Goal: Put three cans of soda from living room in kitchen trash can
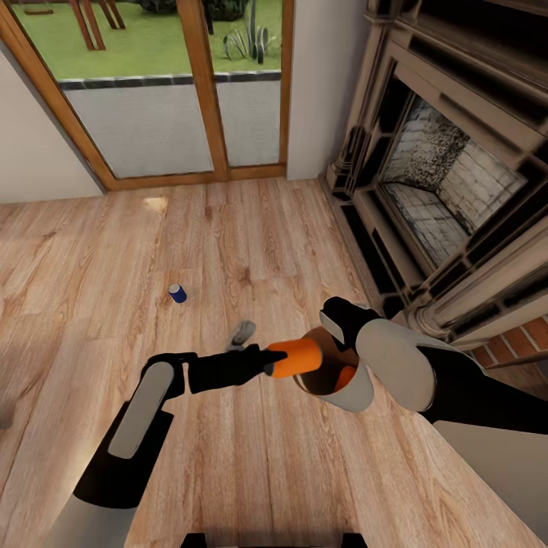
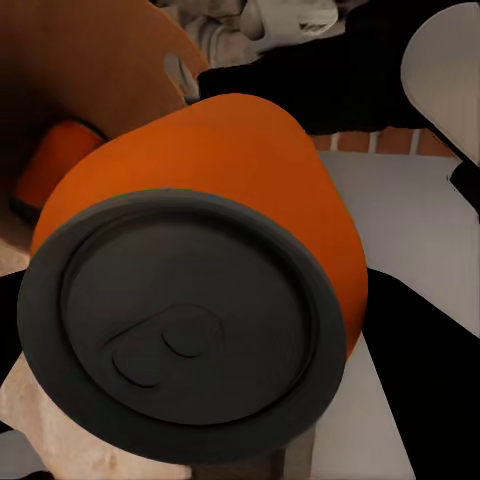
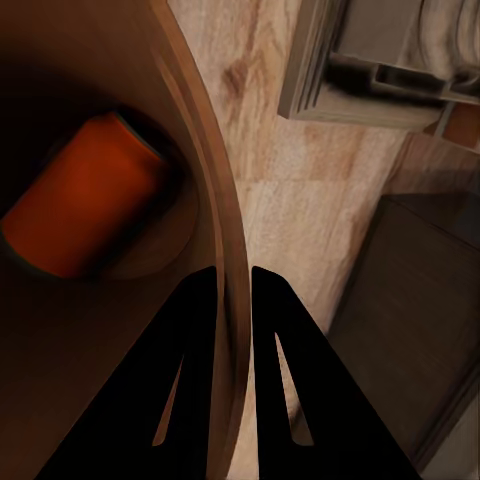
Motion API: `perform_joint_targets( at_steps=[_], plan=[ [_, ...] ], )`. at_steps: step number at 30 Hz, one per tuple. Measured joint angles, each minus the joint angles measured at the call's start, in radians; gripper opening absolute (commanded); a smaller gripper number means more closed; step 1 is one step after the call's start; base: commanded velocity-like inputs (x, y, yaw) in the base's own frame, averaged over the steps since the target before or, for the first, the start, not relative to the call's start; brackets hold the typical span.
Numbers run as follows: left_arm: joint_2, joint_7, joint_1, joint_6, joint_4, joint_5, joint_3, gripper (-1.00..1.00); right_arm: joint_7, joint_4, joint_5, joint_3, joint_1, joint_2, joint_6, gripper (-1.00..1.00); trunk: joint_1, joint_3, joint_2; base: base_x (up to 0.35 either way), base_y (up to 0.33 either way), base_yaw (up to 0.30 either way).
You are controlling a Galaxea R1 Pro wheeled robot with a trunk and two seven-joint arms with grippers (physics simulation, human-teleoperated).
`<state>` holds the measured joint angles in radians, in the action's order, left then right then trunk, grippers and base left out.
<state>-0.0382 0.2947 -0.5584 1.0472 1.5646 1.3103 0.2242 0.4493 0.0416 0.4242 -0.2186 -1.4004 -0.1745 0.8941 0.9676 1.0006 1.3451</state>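
Landmark: trash can [image 1: 358,396], held off the wood floor [image 1: 251,228] in front of the fireplace [image 1: 449,190].

- Blue soda can [image 1: 177,293]: upright on the floor, well apart from the trash can, on its left and farther from the robot, toward the glass doors [image 1: 160,91].
- Left gripper [image 1: 268,361]: just left of the trash can, clamped on an orange soda can [image 1: 298,357]. Can lies roughly level, far end at or over the bin's rim. Left wrist view: grey can top [image 2: 185,325] faces the camera, orange body [image 2: 250,160] behind it, bin's orange-brown inner wall [image 2: 80,80] just beyond.
- Second orange can [image 3: 85,195]: already inside the trash can, lying at the bottom. Also seen in the head view [image 1: 344,378] and the left wrist view [image 2: 55,165].
- Right gripper [image 3: 235,285]: on the trash can's right side, fingers [image 3: 190,350] pinched on the bin's rim [image 3: 215,180], one finger inside, one outside. Bin tilted, mouth facing the left arm.
- Brick [image 1: 525,339] to the right of the trash can, at the foot of the fireplace.
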Motion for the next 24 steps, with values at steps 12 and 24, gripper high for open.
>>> perform_joint_targets(
  at_steps=[12,24],
  plan=[
    [-0.037,0.001,0.0,-0.01,-0.057,-0.052,0.001,-1.0,-0.057,0.002,-0.005,-0.004,0.0,0.0,0.001,-1.0,0.0,0.0,0.0,0.0,0.0,0.0],
    [-0.055,0.0,-0.053,-0.056,-0.127,-0.118,0.001,-1.0,-0.086,0.004,-0.016,0.004,0.002,0.0,0.003,-1.0,0.0,0.0,0.0,0.0,0.0,0.0]
  ],
)
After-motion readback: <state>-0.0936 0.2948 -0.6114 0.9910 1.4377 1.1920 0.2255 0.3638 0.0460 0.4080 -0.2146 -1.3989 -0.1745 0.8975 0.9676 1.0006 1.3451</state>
